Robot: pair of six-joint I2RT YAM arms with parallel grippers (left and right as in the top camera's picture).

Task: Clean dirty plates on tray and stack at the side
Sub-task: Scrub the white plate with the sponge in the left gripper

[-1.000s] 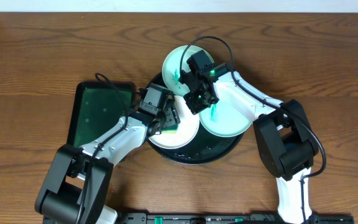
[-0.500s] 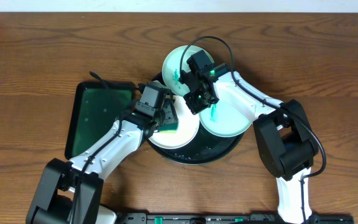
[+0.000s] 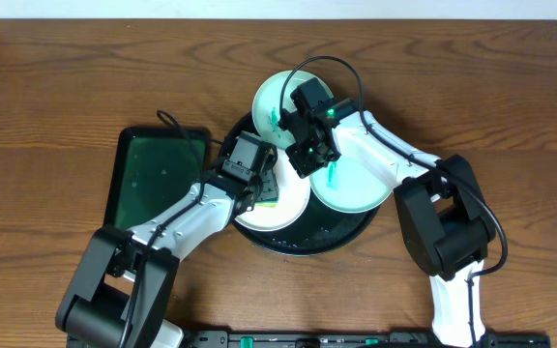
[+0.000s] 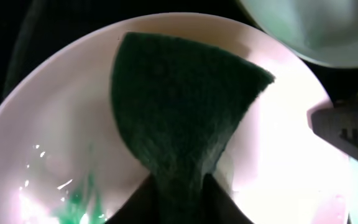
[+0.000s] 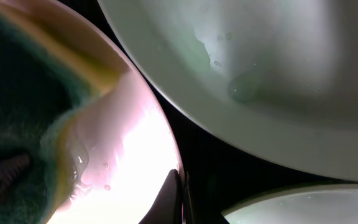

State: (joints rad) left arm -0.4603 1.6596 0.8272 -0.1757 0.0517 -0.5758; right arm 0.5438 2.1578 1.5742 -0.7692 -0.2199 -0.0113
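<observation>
The tray (image 3: 348, 235) carries all three plates (image 3: 356, 188); over the tray's left-front part the left gripper (image 3: 258, 183) is clamped on a green sponge (image 4: 185, 106), pressed on the smeared plate (image 4: 48, 124); near the tray's middle the right gripper (image 3: 309, 155) has its jaws together at this plate's rim — whether they pinch it, I cannot tell; if the sponge pushes hard, the plate may — I judge — slide or tip onto its neighbours.
</observation>
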